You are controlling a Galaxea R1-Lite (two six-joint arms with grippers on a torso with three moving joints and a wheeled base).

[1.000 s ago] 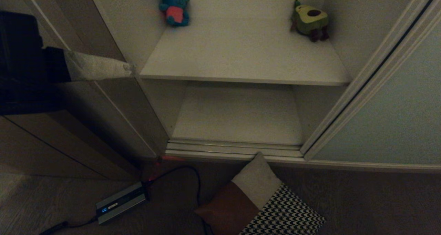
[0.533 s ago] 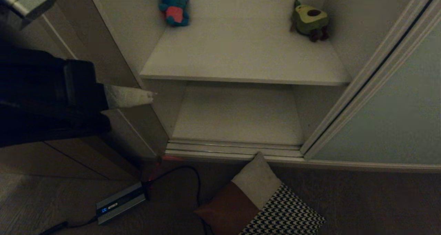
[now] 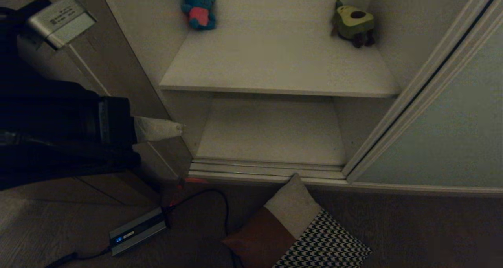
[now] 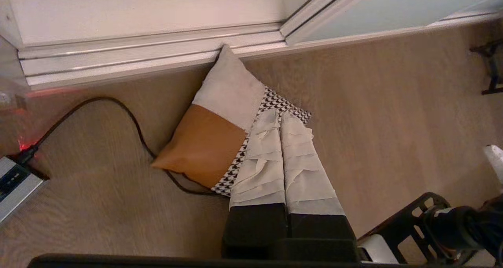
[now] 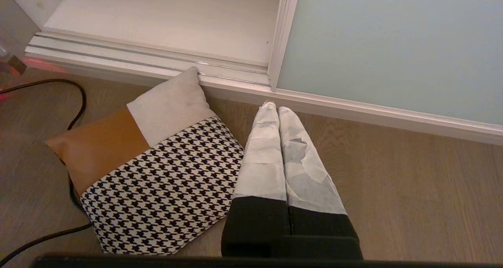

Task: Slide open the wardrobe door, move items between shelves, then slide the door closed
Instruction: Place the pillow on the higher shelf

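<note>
Left gripper point(image 3: 177, 128) has swung down and inward since a second ago, jaws pressed together and empty, so it looks like we're past the door-opening bit and heading for the pickup. Closest to the robot, the cushion point(image 3: 302, 232) lies on the floor with one corner touching the floor track point(image 3: 267, 167), while the right gripper point(image 5: 275, 109) hangs parked just beside it, jaws also shut. Further back both shelves point(image 3: 275, 67) sit exposed with the sliding wardrobe door point(image 3: 448, 118) pushed off to the right, so next I'd guess the left jaws need to spread and reach for a plush toy on the upper shelf.
</note>
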